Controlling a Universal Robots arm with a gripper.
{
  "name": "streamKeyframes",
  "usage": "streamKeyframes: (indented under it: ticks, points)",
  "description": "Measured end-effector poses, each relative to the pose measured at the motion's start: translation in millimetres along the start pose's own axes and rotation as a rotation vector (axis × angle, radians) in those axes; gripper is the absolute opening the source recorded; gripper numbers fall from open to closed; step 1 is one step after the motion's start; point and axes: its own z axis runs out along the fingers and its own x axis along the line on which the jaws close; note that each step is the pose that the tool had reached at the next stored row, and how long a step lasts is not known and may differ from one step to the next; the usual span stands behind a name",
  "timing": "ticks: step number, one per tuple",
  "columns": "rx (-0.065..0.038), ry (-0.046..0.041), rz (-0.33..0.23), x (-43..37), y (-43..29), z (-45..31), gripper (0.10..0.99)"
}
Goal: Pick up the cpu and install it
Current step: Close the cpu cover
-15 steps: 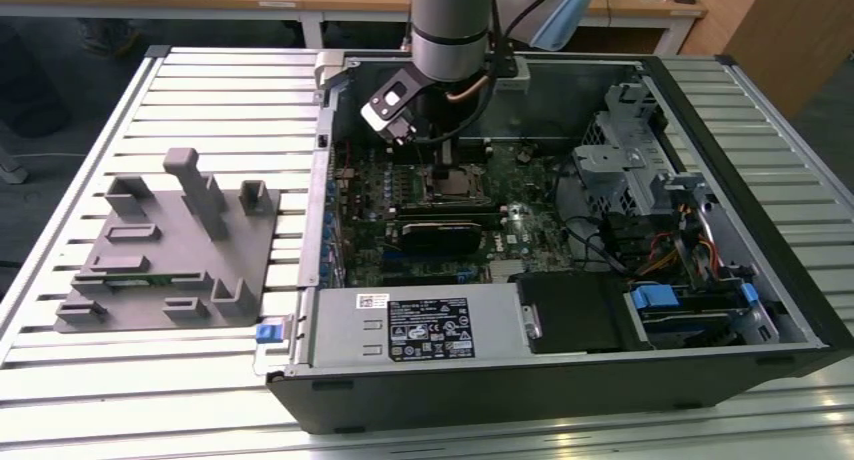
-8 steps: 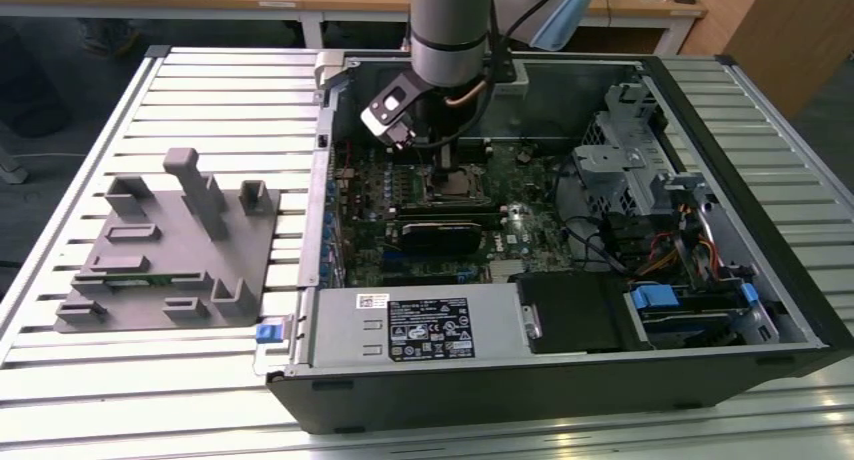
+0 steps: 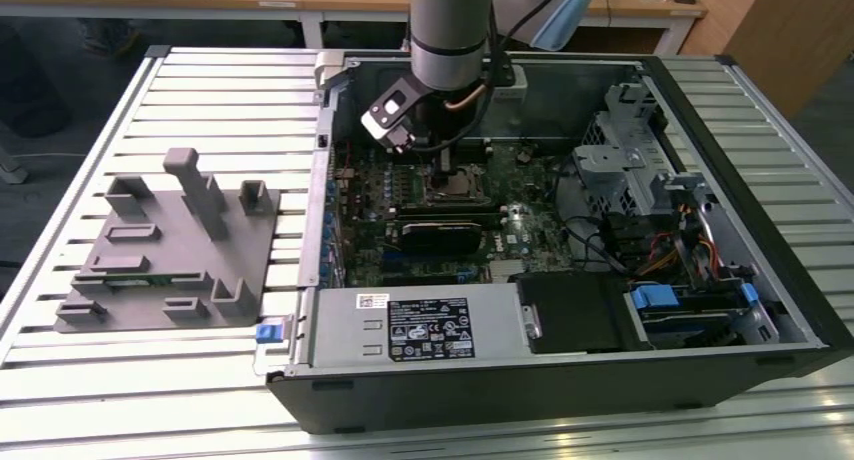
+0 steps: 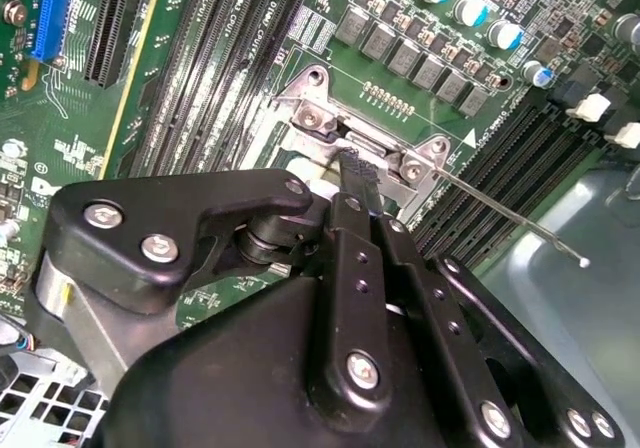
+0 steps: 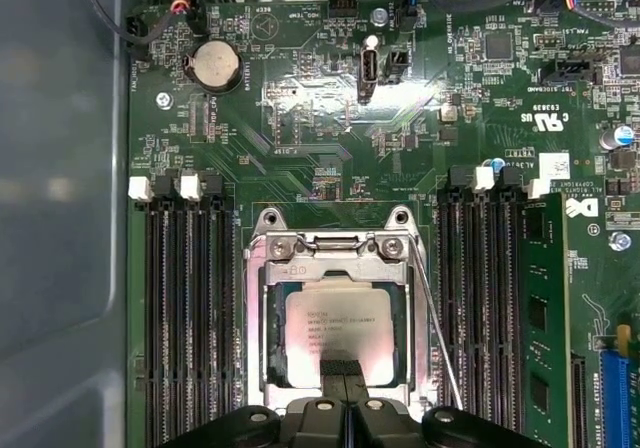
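Exterior view: your gripper [image 3: 446,162] reaches down into the open computer case [image 3: 787,280]. Second wrist view: its fingers [image 4: 352,173] are clenched together, grasping nothing. First wrist view: the cpu [image 5: 340,330] lies flat in the socket frame [image 5: 330,253], fingertips at its edge.
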Motion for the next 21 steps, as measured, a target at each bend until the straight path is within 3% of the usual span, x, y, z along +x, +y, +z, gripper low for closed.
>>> streamKeyframes:
  ticks: [8, 13, 16, 21]
  points:
    - [0.000, 0.0002, 0.000, 0.1, 4.8, 1.9, 0.106]
    - [0.000, 0.0003, 0.000, 0.4, 5.4, -8.5, 0.106]
    - [0.000, 0.0006, 0.000, 0.5, 6.4, -9.0, 0.106]
    - [0.001, 0.0008, 0.000, 0.7, 14.4, -8.7, 0.106]
